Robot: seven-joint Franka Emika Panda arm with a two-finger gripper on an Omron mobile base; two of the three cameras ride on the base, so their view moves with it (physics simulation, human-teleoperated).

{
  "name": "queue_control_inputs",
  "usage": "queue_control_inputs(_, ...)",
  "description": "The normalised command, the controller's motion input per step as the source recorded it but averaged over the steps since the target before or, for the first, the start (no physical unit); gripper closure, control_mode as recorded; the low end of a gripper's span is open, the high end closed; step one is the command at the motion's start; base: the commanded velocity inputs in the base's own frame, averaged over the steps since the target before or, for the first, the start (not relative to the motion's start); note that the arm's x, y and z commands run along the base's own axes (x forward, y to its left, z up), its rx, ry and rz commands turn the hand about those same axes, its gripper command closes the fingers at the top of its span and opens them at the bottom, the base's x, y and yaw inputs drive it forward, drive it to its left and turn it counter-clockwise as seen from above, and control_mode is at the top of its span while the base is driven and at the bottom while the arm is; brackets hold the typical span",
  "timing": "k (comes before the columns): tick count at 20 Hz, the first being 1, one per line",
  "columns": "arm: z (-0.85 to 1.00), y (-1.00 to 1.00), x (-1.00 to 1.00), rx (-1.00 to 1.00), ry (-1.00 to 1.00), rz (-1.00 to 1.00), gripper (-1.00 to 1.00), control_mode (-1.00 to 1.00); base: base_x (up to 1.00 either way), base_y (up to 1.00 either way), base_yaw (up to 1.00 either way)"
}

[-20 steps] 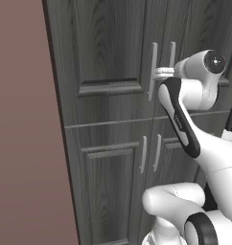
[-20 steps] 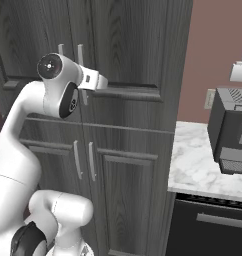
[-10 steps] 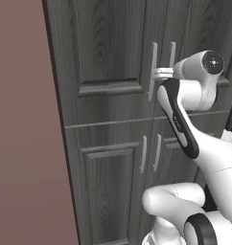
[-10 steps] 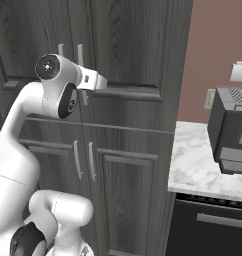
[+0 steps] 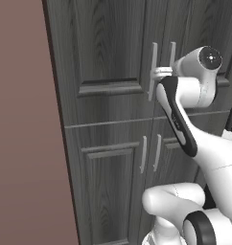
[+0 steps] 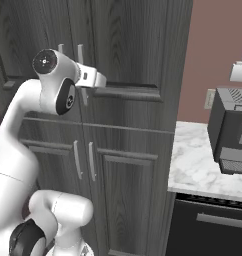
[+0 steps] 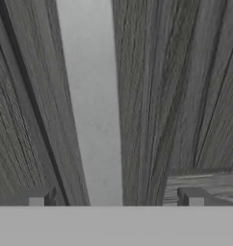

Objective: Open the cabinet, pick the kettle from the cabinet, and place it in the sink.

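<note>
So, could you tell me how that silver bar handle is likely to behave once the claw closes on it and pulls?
The handle looks like a stiff, smooth metal bar, so it probably won't flex but might let the fingertips slide along it. It sits between the open claw tips. Fixed to the tall cabinet door, it should swing out in an arc, not straight.

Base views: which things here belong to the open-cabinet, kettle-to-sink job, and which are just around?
Job:
- cabinet, upper doors shut
- its silver bar handle, between the open gripper fingertips

Just around:
- lower cabinet doors with small handles
- marble counter
- dark appliance on it
- black oven front
</note>
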Motion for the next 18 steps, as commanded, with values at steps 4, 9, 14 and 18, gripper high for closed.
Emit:
queue_control_inputs(4, 0.32, 0.00, 0.00, -0.07, 0.07, 0.00, -1.00, -1.00, 0.00, 0.00, 0.00)
queue_control_inputs(9, 0.26, 0.00, -0.02, -0.07, 0.00, 0.00, -1.00, -1.00, 0.00, 0.00, 0.00)
queue_control_inputs(14, 0.05, 0.00, -0.07, -0.06, -0.08, 0.00, -1.00, -1.00, 0.00, 0.00, 0.00)
queue_control_inputs(18, -0.01, 0.00, 0.01, 0.00, 0.02, 0.00, -1.00, -1.00, 0.00, 0.00, 0.00)
